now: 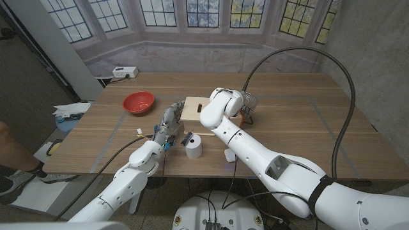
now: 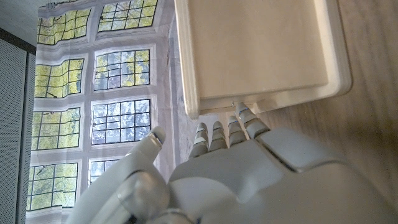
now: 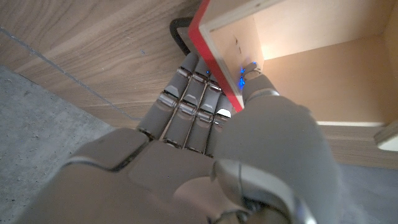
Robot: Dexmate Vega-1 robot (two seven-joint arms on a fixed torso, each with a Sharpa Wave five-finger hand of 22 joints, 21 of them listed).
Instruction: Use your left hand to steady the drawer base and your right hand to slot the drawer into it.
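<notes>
Pale wood fills the middle of the bench [image 1: 300, 121] where the drawer base [image 1: 195, 107] lies, with the robot's two hands closing on it from either side. The left hand [image 1: 168, 122] stands against the base's near-left side, fingers straight and close together, their tips touching its edge and holding nothing. The right hand [image 1: 246, 110], just right of the base, grips the drawer [image 3: 298, 56] by its red-edged wall, thumb inside the box and fingers [image 3: 186, 99] pressed on the outside.

The risk is judged to lie in alignment: a drawer carried by one wall can tilt, and if it meets the base's opening skewed it may jam or shove the base along the bench. With only fingertips on the edge, the left hand may not stop that slide. A white roll [image 1: 193, 147] and a small white block [image 1: 229, 155] stand near the base on the robot's side, and a red bowl [image 1: 138, 101] sits to its left; a swinging forearm could knock them.

From the head view the drawer is hidden behind the right arm; the right wrist view shows the pinch and the drawer's bare interior. The left wrist view shows the fingertips [image 2: 214, 132] meeting the base's rim.
</notes>
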